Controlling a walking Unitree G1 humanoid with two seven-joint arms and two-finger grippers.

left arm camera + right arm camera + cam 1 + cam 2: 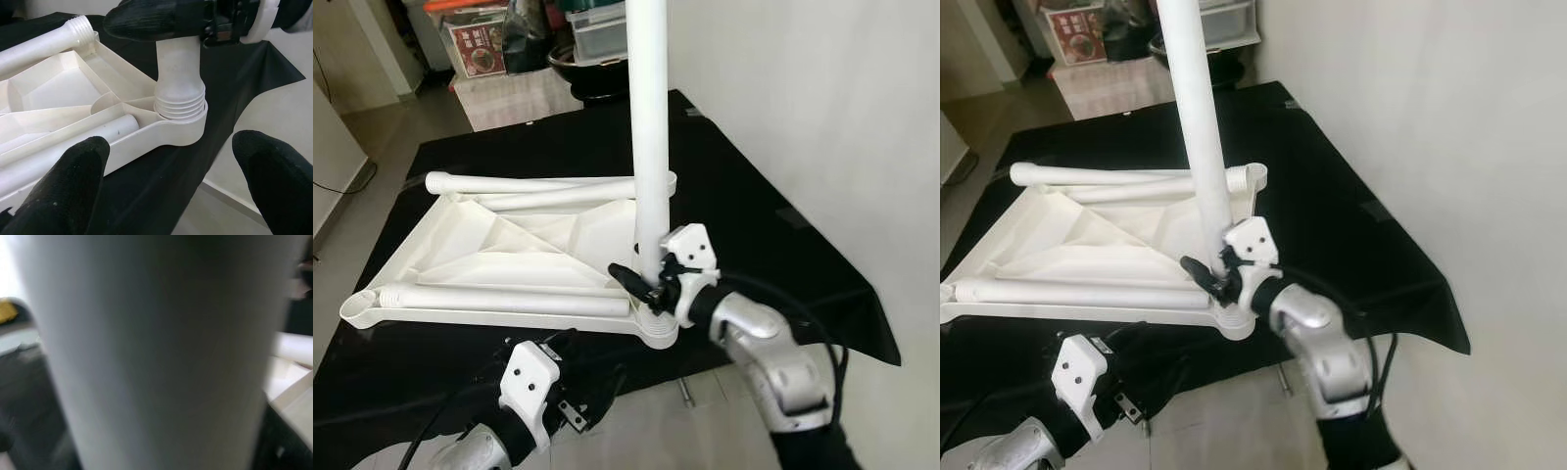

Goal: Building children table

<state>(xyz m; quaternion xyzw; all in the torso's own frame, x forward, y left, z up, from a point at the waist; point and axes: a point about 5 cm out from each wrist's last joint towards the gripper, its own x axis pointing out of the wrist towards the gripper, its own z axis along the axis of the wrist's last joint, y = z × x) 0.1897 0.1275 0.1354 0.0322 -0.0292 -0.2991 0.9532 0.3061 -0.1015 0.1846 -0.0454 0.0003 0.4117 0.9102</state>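
Right gripper (651, 284), clenched around the upright white leg (648, 127) just above its threaded foot. Black fingers (146, 19) pressed against the tube from both sides, wrist casing white, silver forearm trailing back toward the near right. Upright white leg standing vertical in the corner socket (183, 129) of the upturned tabletop (519, 245), a few thread rings visible above the socket rim, so not seated to the full depth. In the right wrist view, blurred white tube surface (156, 352) pressed close to the lens.

Left gripper (168, 186), released, fingers spread wide apart and holding nothing, hovering low near the tabletop's near edge, facing the corner socket from just beside it. White wrist casing (529, 382) low at the near left.

Upturned tabletop lying underside up on the black cloth (783, 255), ribs and triangular recesses exposed. Three loose legs resting on it: one (509, 301) along the near edge, another (524, 183) along the far edge, a third slanted just beside the far one.

Beyond the cloth, storage boxes (597, 29) and a white wall (822, 98) at the right.
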